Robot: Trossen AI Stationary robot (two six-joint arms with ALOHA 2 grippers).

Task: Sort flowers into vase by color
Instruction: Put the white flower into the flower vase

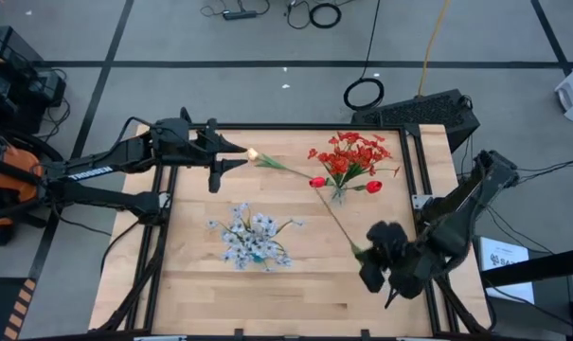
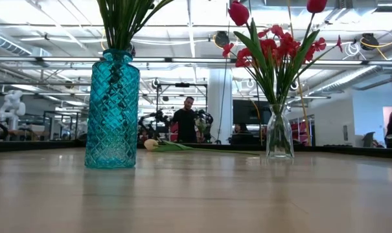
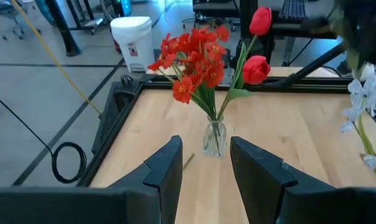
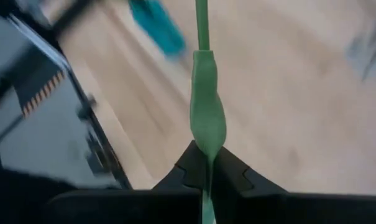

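You cannot see either gripper in the low view; it shows only the teal vase (image 2: 112, 110) and the clear glass vase (image 2: 279, 133), the teal one's blossoms cut off at the top edge, and a cream-white tulip bud (image 2: 151, 144) lying on the table (image 2: 196, 194) between them, far back. A person stands in the room beyond.

From above, the right gripper (image 1: 364, 251) sits near the table's right front corner, and its dark body hides the fingertips. Your right wrist view settles it: the fingers (image 4: 188, 168) are pressed together on a green stem (image 4: 205, 118), pinching it just below a leaf. The wrist view is blurred, so the teal shape and pale blossoms beyond stay vague.

In the high view that stem (image 1: 333, 216) runs from the right gripper up to the red bunch, and a second thin stem stretches on to the cream bud (image 1: 253, 153); they are two flowers, the cream one lying flat on the table.

The left gripper (image 1: 239, 156) hovers at the table's back left, its fingers standing apart with nothing between them, the cream bud just beside its tips. Its wrist view looks between the fingers (image 3: 166, 171) at the clear vase (image 3: 214, 137) with red blossoms and two red tulip buds (image 3: 256, 68). The pale blue-white sprays (image 1: 253, 237) fill the teal vase mid-table.
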